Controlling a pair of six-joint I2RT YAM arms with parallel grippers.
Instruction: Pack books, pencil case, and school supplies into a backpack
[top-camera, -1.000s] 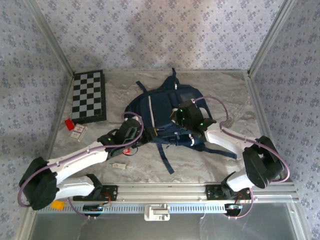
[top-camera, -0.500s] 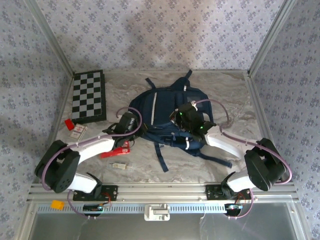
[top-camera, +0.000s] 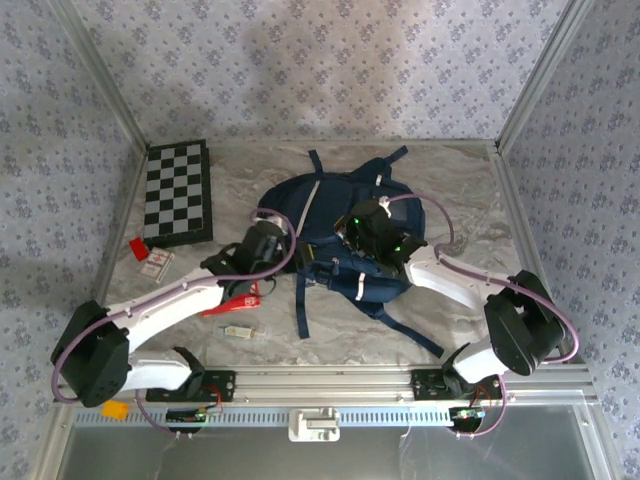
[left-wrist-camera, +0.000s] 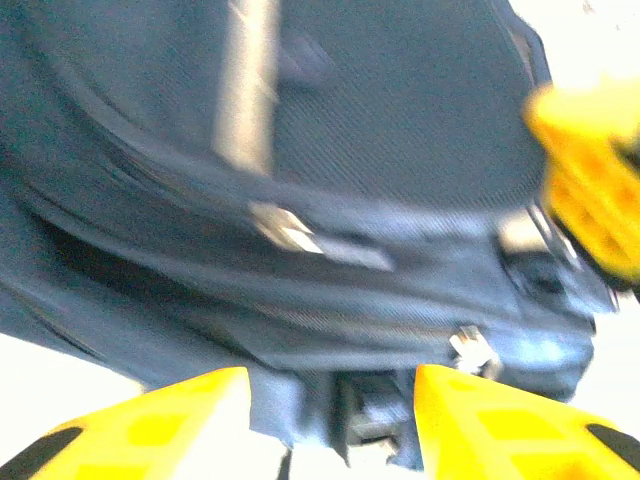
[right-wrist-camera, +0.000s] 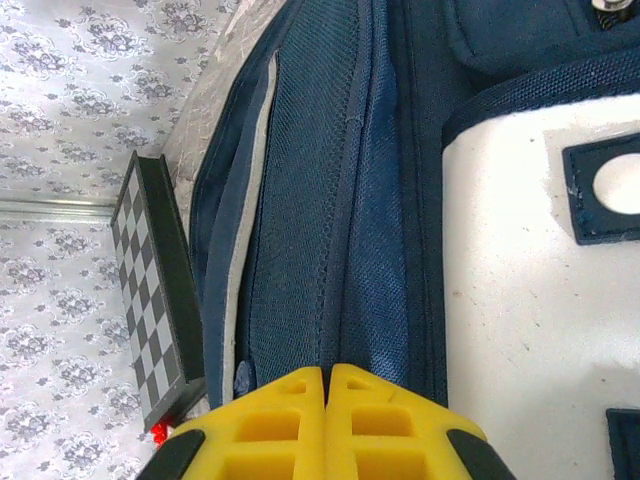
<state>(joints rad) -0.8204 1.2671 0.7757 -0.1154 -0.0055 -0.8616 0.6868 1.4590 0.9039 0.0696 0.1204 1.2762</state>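
One flat red pencil case lies under the left arm, nearest the left gripper, whose fingers stand apart at the large navy-blue fabric backpack's left edge, grip unclear; right gripper sits closed on its seam.

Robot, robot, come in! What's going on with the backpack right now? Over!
Left gripper open, at edge of backpack. Right gripper shut, against its fabric. Pencil case out on the table. Straps trailing loose.
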